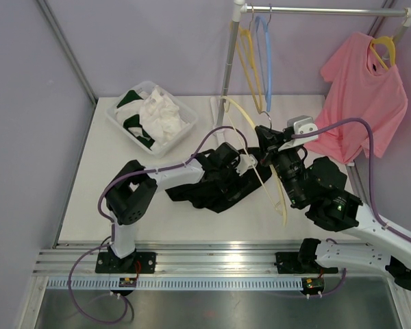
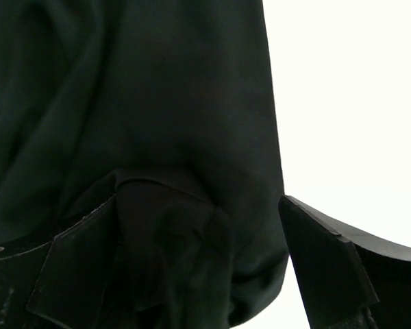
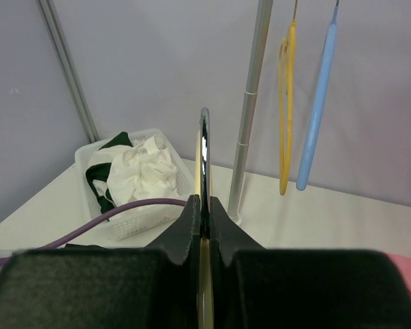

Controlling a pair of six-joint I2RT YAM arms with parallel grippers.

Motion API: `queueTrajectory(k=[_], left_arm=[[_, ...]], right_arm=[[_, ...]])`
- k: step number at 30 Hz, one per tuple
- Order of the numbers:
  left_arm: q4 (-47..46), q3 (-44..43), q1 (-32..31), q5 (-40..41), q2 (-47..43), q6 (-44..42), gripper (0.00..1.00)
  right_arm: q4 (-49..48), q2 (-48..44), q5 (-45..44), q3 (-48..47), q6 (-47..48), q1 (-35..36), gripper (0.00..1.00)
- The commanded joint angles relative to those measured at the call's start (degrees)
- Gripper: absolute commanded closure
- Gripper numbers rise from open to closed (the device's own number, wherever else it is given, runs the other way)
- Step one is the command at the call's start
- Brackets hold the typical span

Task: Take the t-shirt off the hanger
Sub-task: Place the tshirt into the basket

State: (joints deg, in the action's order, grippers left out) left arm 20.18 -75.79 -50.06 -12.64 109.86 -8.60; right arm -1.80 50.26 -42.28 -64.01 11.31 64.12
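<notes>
A white worktop [image 1: 89,205] sits between lavender walls, with a clothes rail [image 1: 315,10] at the back and a basket [image 1: 116,120] of laundry at the back left. The left gripper [image 1: 250,164] has its fingers [image 2: 75,274] spread wide over the dark t-shirt [image 1: 212,195], which lies crumpled at mid-worktop. The right gripper [image 1: 266,137] has its fingers pinched tight on the hook of the pale hanger [image 1: 277,195]. Bare worktop lies left of the t-shirt. A pink t-shirt [image 1: 363,96] hangs near the right edge.
</notes>
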Motion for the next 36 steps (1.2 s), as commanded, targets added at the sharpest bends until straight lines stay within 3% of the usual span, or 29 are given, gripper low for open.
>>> queueTrajectory(k=[1,11,17,20,21,23,27,28,29,36], left_arm=[[1.5,-2.2,-0.9,4.6,0.2,3.5,0.01],[-8.6,4.8,-2.8,9.2,1.0,4.1,0.01],[-9.5,4.9,-3.5,12.3,2.8,1.6,0.01],[-8.9,5.0,-3.5,12.3,2.5,0.7,0.2],[-8.6,4.9,-3.4,11.9,2.4,0.3,0.36],[-7.3,4.3,-3.4,10.6,2.3,0.0,0.45],[-4.5,1.7,-3.4,6.9,4.1,-1.8,0.75],[-2.9,1.0,-3.4,6.6,4.6,-1.9,0.91],[-2.3,0.1,-3.4,6.4,4.8,-1.9,1.0],[-2.3,0.3,-3.1,9.9,-1.7,-2.2,1.0]], right_arm=[[-1.9,-2.4,1.5,-0.1,-0.9,0.4,1.0],[-1.1,-3.4,1.7,0.4,-1.5,0.4,1.0],[-1.7,-2.8,1.9,0.3,-1.2,0.5,1.0],[-1.4,-2.7,1.8,0.1,-1.3,0.5,1.0],[-1.1,-2.7,1.7,0.1,-1.5,0.4,1.0],[-0.8,-3.4,1.9,0.3,-1.7,0.5,1.0],[-0.5,-4.8,2.0,1.0,-2.0,0.5,1.0],[-0.4,-5.2,2.0,1.3,-2.0,0.4,1.0],[-0.4,-6.0,2.0,1.6,-2.1,0.4,1.0],[0.4,-8.7,1.9,3.0,-2.5,0.4,1.0]])
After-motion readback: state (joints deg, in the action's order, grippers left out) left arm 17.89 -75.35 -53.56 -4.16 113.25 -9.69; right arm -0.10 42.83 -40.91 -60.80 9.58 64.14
